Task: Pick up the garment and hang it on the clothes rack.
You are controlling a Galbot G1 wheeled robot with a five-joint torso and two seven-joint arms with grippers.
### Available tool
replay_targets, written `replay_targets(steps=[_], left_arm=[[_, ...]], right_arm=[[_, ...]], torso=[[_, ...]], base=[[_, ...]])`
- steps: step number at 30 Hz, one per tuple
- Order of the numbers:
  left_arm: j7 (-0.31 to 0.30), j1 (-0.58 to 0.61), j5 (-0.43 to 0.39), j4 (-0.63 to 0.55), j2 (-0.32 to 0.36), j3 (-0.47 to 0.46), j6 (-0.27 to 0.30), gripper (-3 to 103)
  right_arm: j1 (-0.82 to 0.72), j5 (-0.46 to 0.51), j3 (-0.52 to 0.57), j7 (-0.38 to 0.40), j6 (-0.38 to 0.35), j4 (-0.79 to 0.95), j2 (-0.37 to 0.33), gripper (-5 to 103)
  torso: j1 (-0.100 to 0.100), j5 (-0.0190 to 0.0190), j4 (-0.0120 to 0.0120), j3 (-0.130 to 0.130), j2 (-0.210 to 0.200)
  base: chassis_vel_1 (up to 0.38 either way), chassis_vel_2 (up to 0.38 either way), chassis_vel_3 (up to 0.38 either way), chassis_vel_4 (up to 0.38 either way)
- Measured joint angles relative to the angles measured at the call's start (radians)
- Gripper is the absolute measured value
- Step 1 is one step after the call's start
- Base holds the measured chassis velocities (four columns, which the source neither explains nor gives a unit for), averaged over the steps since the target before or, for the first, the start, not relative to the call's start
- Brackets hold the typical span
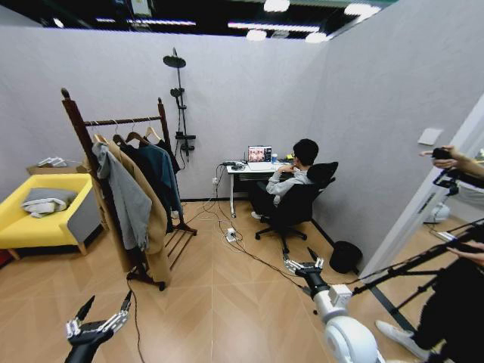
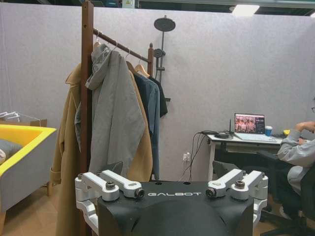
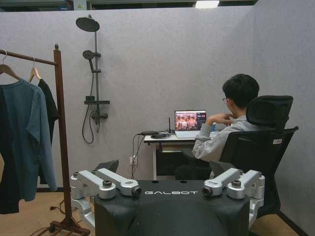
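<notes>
We log the clothes rack (image 1: pixel 113 151) standing on the wood floor between the yellow sofa (image 1: pixel 41 215) and the desk (image 1: pixel 253 172), its bar full. On that bar we count a grey hooded jacket (image 1: pixel 125 197), a tan coat (image 1: pixel 151 219), a blue shirt (image 1: pixel 162 178), and at the far end the garment (image 3: pixel 49 101), a small black top on its hanger. Our left gripper (image 1: pixel 100 316) hangs low before the rack, fingers spread wide, holding nothing. Our right gripper (image 1: pixel 302 265) hangs low toward the office chair (image 1: pixel 295 208), likewise spread and bare.
</notes>
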Motion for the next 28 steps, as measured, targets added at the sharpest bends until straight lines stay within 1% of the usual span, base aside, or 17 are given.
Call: replay_targets(steps=[1,2,3,12,21,24,28], left_arm=[[0.000,0.000,0.000,0.000,0.000,0.000,0.000,100],[0.000,0.000,0.000,0.000,0.000,0.000,0.000,100],[0.000,0.000,0.000,0.000,0.000,0.000,0.000,100],[0.000,0.000,0.000,0.000,0.000,0.000,0.000,100],[0.000,0.000,0.000,0.000,0.000,0.000,0.000,100],[0.000,0.000,0.000,0.000,0.000,0.000,0.000,100],[0.000,0.000,0.000,0.000,0.000,0.000,0.000,100]], right_arm=[[0.001,-0.001,-0.001,-0.002,0.004,-0.003,0.001,100],[0.001,-0.001,-0.001,-0.002,0.004,-0.003,0.001,100],[0.002,-0.006,-0.002,-0.006,0.008,-0.006,0.003,100],[-0.004,-0.019,-0.004,-0.008,0.017,-0.013,0.008,100],[-0.048,-0.018,0.034,-0.007,0.006,-0.018,0.035,100],[-0.081,-0.022,0.046,-0.008,0.038,-0.026,0.044,100],[-0.091,-0.021,0.056,-0.008,0.052,-0.027,0.046,100]], torso=[[0.000,0.0008,0.0001,0.000,0.000],[0.000,0.0008,0.0001,0.000,0.000],[-0.001,-0.0001,0.0005,0.000,0.000],[0.001,0.0003,0.0003,0.000,-0.001],[0.000,0.0001,0.0003,0.000,0.000],[0.000,0.0002,0.0003,0.000,0.000],[0.000,0.0001,0.0003,0.000,0.000]], base=[[0.151,-0.100,-0.140,0.124],[0.151,-0.100,-0.140,0.124],[0.077,-0.100,-0.044,0.105],[0.000,0.000,0.000,0.000],[0.000,0.000,0.000,0.000],[0.000,0.000,0.000,0.000],[0.000,0.000,0.000,0.000]])
